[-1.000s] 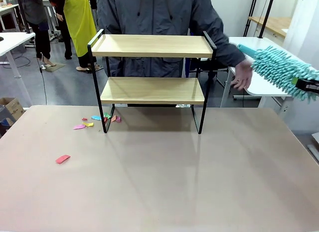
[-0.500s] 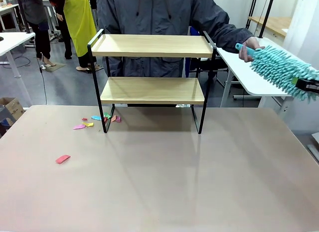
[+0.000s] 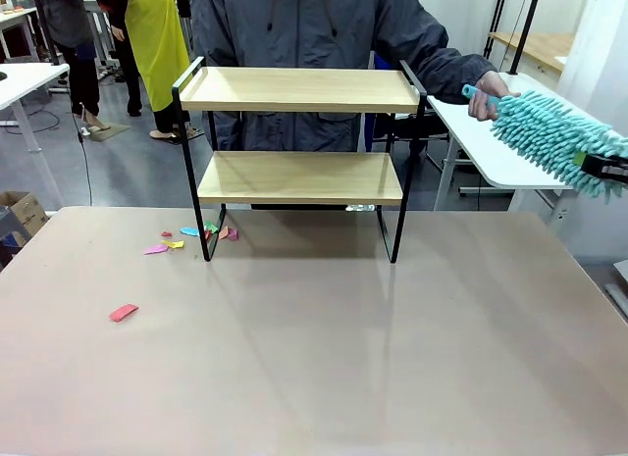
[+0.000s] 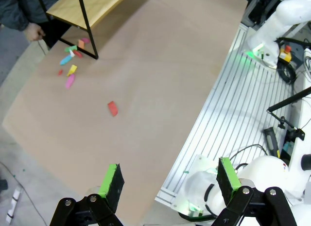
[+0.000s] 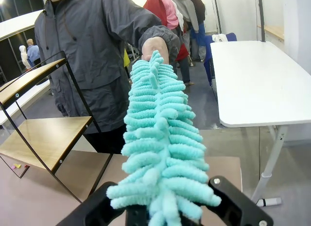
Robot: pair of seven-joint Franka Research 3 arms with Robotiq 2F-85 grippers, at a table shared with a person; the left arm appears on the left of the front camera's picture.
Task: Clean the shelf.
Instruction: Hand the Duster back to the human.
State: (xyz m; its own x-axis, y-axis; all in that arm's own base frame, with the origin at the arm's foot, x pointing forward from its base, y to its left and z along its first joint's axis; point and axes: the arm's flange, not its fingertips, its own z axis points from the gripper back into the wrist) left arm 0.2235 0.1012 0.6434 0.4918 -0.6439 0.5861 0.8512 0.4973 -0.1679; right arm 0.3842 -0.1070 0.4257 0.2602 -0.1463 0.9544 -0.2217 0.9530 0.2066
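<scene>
The shelf [image 3: 299,132] stands at the table's far side, two light wooden boards in a black frame, both bare; its corner [image 4: 92,7] also shows in the left wrist view and its end [image 5: 43,133] in the right wrist view. My right gripper [image 3: 610,169] at the right edge is shut on a teal fluffy duster [image 3: 549,137], which points left and up toward the shelf's top right corner. A person behind the shelf holds the duster's far tip with one hand [image 3: 488,95]. In the right wrist view the duster [image 5: 160,138] rises from my right gripper [image 5: 165,216] to that hand [image 5: 154,47]. My left gripper [image 4: 170,180] hangs open above the table's left edge.
Coloured paper scraps [image 3: 191,235] lie by the shelf's left foot, and a red one [image 3: 124,312] lies nearer on the left. A white table [image 3: 491,152] stands behind on the right. A cardboard box [image 3: 22,213] sits on the floor at the left.
The person's hand rose from beside the white table and took hold of the duster's tip. The duster and both arms have hardly moved.
</scene>
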